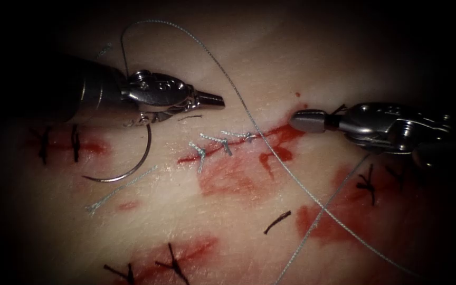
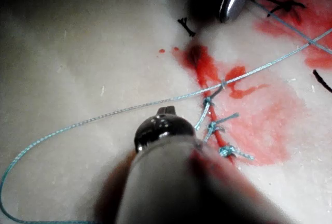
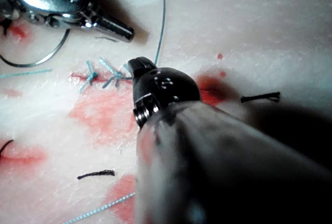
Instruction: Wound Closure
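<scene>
The cut (image 1: 270, 138) in the tissue (image 1: 228, 63) carries three pale blue stitches (image 1: 225, 142), also seen from the left wrist (image 2: 212, 125) and the right wrist (image 3: 106, 76). My left tool (image 1: 215, 99) hovers above and left of the cut, jaws shut, nothing seen between them. The curved needle (image 1: 142, 158) lies on the tissue left of the cut, under that tool's wrist, not in the tissue. Its thread (image 1: 228, 79) loops up over the tool and crosses the cut's right end. My right tool (image 1: 299, 120) sits at the cut's right end, jaws shut, holding nothing visible.
Red fluid (image 1: 228, 179) stains the tissue below the cut. A loose pale thread piece (image 1: 120, 190) lies lower left, a dark cut end (image 1: 277, 221) lower middle. Older dark stitches (image 1: 75, 142) sit at left, at right (image 1: 368, 182) and along the near edge (image 1: 172, 261).
</scene>
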Robot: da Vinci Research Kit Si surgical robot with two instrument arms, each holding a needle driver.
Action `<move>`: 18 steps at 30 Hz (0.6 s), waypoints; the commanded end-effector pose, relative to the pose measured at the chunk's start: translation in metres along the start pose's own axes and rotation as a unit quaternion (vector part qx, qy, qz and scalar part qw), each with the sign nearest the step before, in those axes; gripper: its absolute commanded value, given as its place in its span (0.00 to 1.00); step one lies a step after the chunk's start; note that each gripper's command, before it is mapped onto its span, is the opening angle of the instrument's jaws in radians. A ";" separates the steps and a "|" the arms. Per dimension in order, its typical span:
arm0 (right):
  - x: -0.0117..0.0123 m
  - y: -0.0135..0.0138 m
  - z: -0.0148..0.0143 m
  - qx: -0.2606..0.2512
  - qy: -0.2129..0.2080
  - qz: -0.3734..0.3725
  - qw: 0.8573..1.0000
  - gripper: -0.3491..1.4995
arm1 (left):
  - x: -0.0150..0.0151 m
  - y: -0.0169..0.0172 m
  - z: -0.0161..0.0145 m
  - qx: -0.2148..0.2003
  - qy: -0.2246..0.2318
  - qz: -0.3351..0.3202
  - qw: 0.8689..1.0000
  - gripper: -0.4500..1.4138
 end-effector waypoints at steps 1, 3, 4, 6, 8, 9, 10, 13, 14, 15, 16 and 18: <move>-0.0007 0.0002 0.0009 0.001 0.002 0.004 1.000 0.00 | 0.0001 0.0001 0.0015 0.006 0.015 0.007 1.000 0.00; -0.0011 0.0001 0.0010 0.003 0.001 0.005 1.000 0.00 | 0.0006 0.0004 0.0023 0.003 0.023 0.010 1.000 0.00; -0.0012 0.0000 0.0011 0.003 0.001 0.005 1.000 0.00 | 0.0007 0.0005 0.0026 0.002 0.025 0.010 1.000 0.00; -0.0014 -0.0004 0.0011 0.004 0.001 0.004 1.000 0.06 | 0.0008 0.0009 0.0035 -0.002 0.024 0.014 1.000 0.00; -0.0014 -0.0008 0.0010 0.003 0.001 0.004 1.000 0.10 | 0.0003 0.0014 0.0041 -0.010 0.023 0.019 1.000 0.00; -0.0014 -0.0010 0.0009 0.004 0.001 0.004 1.000 0.12 | -0.0003 0.0019 0.0048 -0.026 0.019 0.024 0.999 0.00; -0.0014 -0.0010 0.0009 0.003 0.001 0.007 1.000 0.15 | -0.0005 0.0021 0.0050 -0.033 0.018 0.026 0.999 0.00; -0.0014 -0.0011 0.0009 0.003 0.001 0.013 1.000 0.17 | -0.0020 0.0033 0.0060 -0.063 0.011 0.032 0.997 0.00; -0.0014 -0.0011 0.0008 0.004 0.001 0.013 1.000 0.17 | -0.0023 0.0035 0.0062 -0.069 0.006 0.034 0.997 0.00; -0.0014 -0.0011 0.0008 0.004 0.001 0.016 1.000 0.17 | -0.0026 0.0038 0.0063 -0.076 0.000 0.034 0.997 0.00; -0.0015 -0.0011 0.0008 0.004 0.001 0.019 1.000 0.18 | -0.0029 0.0041 0.0064 -0.084 -0.009 0.032 0.996 0.00; -0.0015 -0.0011 0.0007 0.004 0.001 0.025 1.000 0.20 | -0.0034 0.0044 0.0063 -0.097 -0.020 0.026 0.995 0.00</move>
